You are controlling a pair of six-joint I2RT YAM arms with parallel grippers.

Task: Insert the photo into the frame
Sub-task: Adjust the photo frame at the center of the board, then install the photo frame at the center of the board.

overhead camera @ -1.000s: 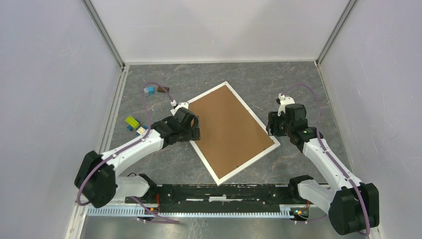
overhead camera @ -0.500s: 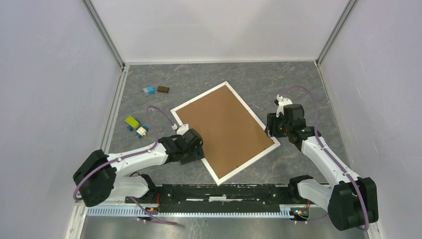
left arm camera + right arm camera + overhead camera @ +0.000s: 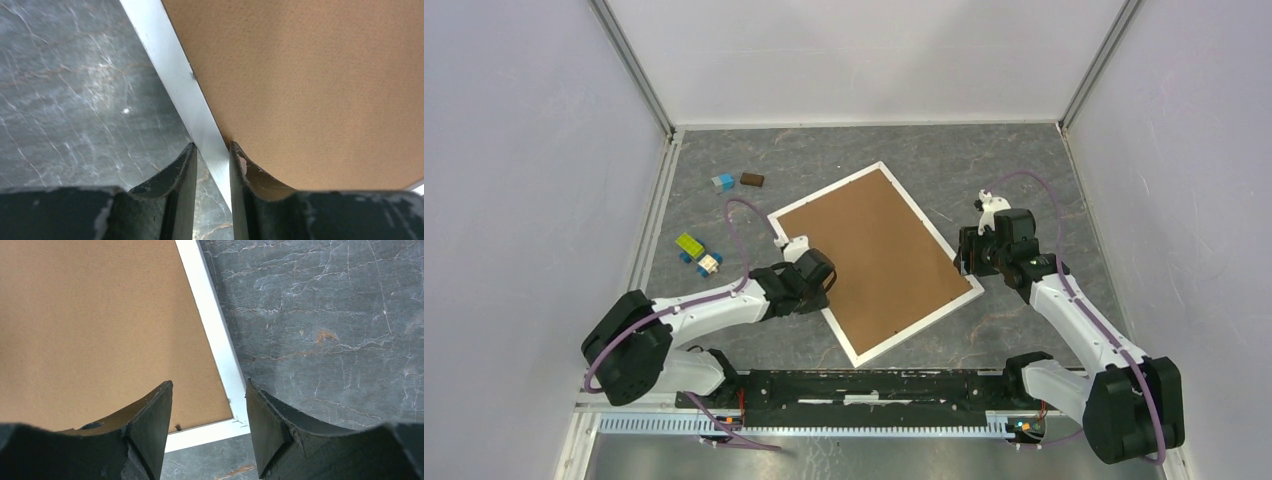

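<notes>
With left end effector [image 3: 211,149] clamped on the frame [image 3: 175,65] by its thin left edge and right end effector [image 3: 208,385] apart, could slip off if lifted, grip too small.

Bright, even, diffuse light falls from above in the overhead view. The walls [image 3: 514,150] read pale lilac, and the arms throw only faint, soft shadows on the bench [image 3: 874,148]. That view is sharp throughout. In the left wrist view a white sheen lies on the bench, glare washes the frame [image 3: 200,115] silvery, and the board [image 3: 310,80] looks soft. Both wrist views show dark, blurred jaws close up. The right one renders the bench veins crisply.
</notes>
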